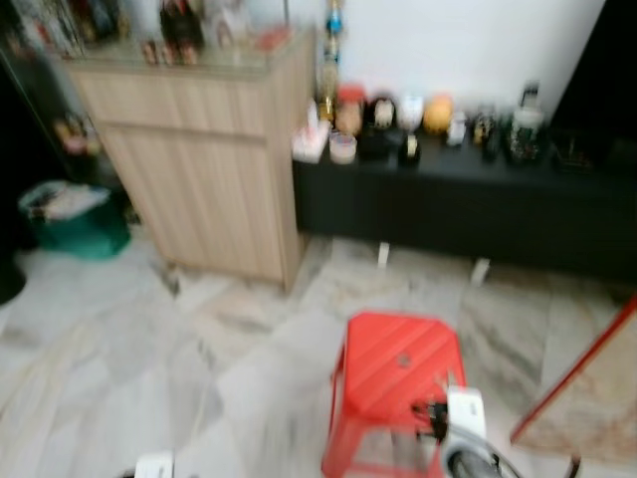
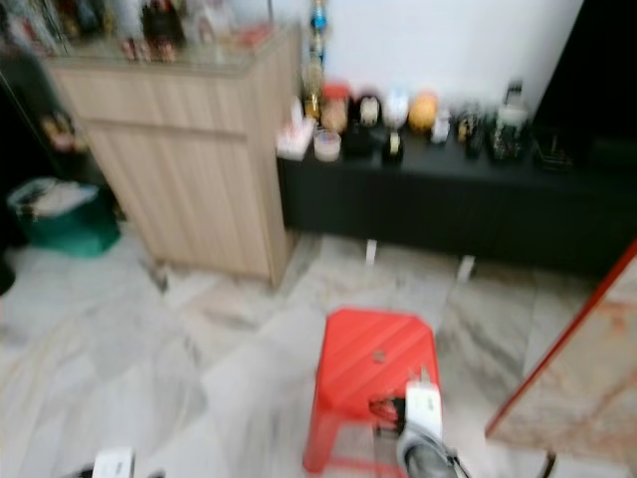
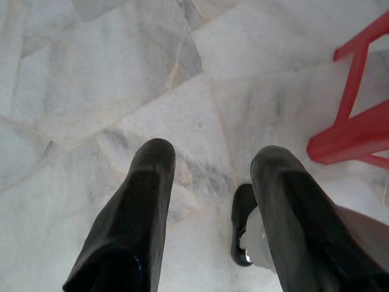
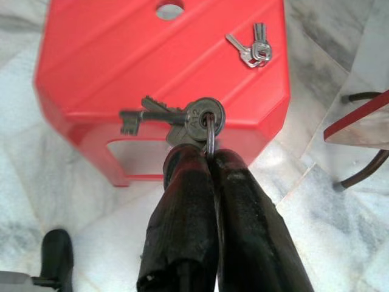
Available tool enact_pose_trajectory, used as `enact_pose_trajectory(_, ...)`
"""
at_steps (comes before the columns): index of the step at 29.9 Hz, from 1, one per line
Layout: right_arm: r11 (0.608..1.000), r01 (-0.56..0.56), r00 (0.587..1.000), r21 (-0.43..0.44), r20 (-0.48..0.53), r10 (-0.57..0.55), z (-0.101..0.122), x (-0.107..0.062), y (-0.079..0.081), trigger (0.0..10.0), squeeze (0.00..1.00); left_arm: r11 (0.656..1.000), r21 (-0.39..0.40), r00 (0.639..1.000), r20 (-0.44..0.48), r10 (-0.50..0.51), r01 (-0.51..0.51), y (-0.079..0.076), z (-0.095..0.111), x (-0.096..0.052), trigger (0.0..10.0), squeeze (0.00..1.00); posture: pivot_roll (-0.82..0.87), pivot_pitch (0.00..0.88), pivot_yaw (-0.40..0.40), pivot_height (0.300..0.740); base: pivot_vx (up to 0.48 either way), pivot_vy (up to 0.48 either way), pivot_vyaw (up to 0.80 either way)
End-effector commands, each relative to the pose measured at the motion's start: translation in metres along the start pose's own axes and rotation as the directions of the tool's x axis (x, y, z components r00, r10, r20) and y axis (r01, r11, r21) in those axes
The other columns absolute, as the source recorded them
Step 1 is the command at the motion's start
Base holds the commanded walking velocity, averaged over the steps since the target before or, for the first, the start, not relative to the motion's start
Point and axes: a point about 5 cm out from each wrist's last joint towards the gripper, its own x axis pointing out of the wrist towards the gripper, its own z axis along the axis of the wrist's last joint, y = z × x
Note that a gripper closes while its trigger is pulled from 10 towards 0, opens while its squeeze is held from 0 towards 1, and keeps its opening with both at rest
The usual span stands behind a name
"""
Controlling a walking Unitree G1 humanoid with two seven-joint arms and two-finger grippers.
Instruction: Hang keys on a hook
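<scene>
— What do we have in our right gripper (image 4: 209, 159)?

— The keys (image 4: 173, 117). Our two black fingers (image 4: 182, 213) are pinched tight on the ring, and the keys stick out just past the tips. They hang over the front edge of the red stool (image 4: 121, 48).

— What about the other small keys (image 4: 252, 50)?

— They lie on top of the stool, near its right edge, well apart from our gripper. We are not touching them.

— And our left gripper (image 3: 213, 182)?

— Its fingers are spread wide with nothing in them. It hangs low over the marble floor (image 3: 91, 79), beside a stool leg.

— Where is the hook?

— We cannot see one yet. The room looks blurry. There is a wooden cabinet (image 1: 199, 159) and a black shelf (image 1: 458, 199) by the wall.

— So how do we do this part well?

— We think we should keep the pinch tight so the ring does not slip, hold the keys steady, and look for the hook first.
</scene>
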Motion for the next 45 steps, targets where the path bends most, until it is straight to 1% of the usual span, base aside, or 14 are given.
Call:
enact_pose_trajectory(1,1.0,-0.002,1.0,-0.008,0.006,0.002,0.002,0.001,0.0,10.0,0.0,1.0,0.005,1.0,-0.008,0.003,-0.003,0.001,-0.002,-0.001,10.0,0.0,0.06,0.0,-0.033,0.728,0.0,0.0,0.0)
enact_pose_trajectory(13,0.997,-0.043,0.999,-0.072,-0.025,0.041,-0.001,0.0,0.004,10.0,0.0,1.0,0.015,1.0,-0.013,0.001,-0.001,0.001,-0.002,-0.001,10.0,0.0,0.05,0.0,-0.029,0.728,0.0,0.0,0.0)
enact_pose_trajectory(15,0.975,0.104,0.994,0.196,-0.046,-0.097,-0.004,-0.001,-0.016,10.0,0.0,1.0,0.016,1.0,-0.014,0.001,0.0,0.001,-0.003,-0.001,10.0,0.0,0.05,0.0,-0.03,0.728,0.0,0.0,0.0)
enact_pose_trajectory(16,0.931,0.179,0.984,0.318,-0.074,-0.164,-0.007,-0.002,-0.026,10.0,0.0,1.0,0.017,1.0,-0.015,0.001,-0.001,0.001,-0.003,-0.001,10.0,0.0,0.05,0.0,-0.029,0.728,0.0,0.0,0.0)
enact_pose_trajectory(17,0.794,0.351,0.937,0.497,-0.192,-0.294,-0.022,-0.008,-0.046,10.0,0.0,1.0,0.017,1.0,-0.015,0.001,-0.001,0.001,-0.003,-0.001,10.0,0.0,0.05,0.0,-0.026,0.728,0.0,0.0,0.0)
enact_pose_trajectory(18,0.794,0.351,0.937,0.497,-0.192,-0.294,-0.022,-0.008,-0.046,10.0,0.0,1.0,0.017,1.0,-0.015,0.001,-0.001,0.001,-0.003,-0.001,10.0,0.0,0.05,0.0,-0.026,0.728,0.0,0.0,0.0)
enact_pose_trajectory(19,0.726,0.417,0.909,0.546,-0.267,-0.321,-0.034,-0.012,-0.052,10.0,0.0,1.0,0.018,1.0,-0.015,0.001,0.0,0.001,-0.003,-0.001,10.0,0.0,0.05,0.0,-0.026,0.728,0.0,0.0,0.0)
enact_pose_trajectory(20,0.73,0.444,0.887,0.52,-0.372,-0.275,-0.055,-0.018,-0.05,10.0,0.0,1.0,0.02,1.0,-0.016,-0.001,0.001,0.001,-0.003,-0.001,10.0,0.0,0.05,0.0,-0.024,0.728,0.0,0.0,0.0)
enact_pose_trajectory(21,0.73,0.444,0.887,0.52,-0.372,-0.275,-0.055,-0.018,-0.05,10.0,0.0,1.0,0.02,1.0,-0.016,-0.001,0.001,0.001,-0.003,-0.001,10.0,0.0,0.05,0.0,-0.024,0.728,0.0,0.0,0.0)
enact_pose_trajectory(22,0.836,0.317,0.906,0.447,-0.402,-0.129,-0.067,-0.019,-0.032,10.0,0.0,1.0,0.021,1.0,-0.017,-0.002,0.002,0.001,-0.003,-0.001,10.0,0.0,0.05,0.0,-0.021,0.728,0.0,0.0,0.0)
enact_pose_trajectory(24,0.91,0.19,0.919,0.367,-0.392,-0.033,-0.068,-0.019,-0.019,10.0,0.0,1.0,0.022,1.0,-0.016,-0.002,0.002,0.001,-0.003,-0.001,10.0,0.0,0.05,0.001,-0.02,0.728,0.0,0.0,0.0)
enact_pose_trajectory(28,0.845,0.194,0.925,0.499,-0.379,0.012,-0.066,-0.018,-0.008,10.0,0.0,1.0,0.026,1.0,-0.017,-0.001,0.001,0.002,-0.003,-0.001,10.0,0.0,0.05,0.003,-0.014,0.728,0.0,0.0,0.0)
enact_pose_trajectory(35,0.953,0.12,0.96,0.279,-0.276,-0.04,-0.041,-0.009,-0.013,10.0,0.0,1.0,0.03,1.0,-0.022,-0.003,0.004,0.002,-0.003,-0.001,10.0,0.0,0.05,0.002,-0.019,0.728,0.0,0.0,0.0)
enact_pose_trajectory(45,0.952,0.11,0.994,0.285,-0.051,-0.1,-0.002,0.0,-0.023,10.0,0.0,1.0,0.03,1.0,-0.027,-0.004,0.005,0.0,-0.004,-0.001,10.0,0.0,0.05,0.002,-0.025,0.728,0.0,0.0,0.0)
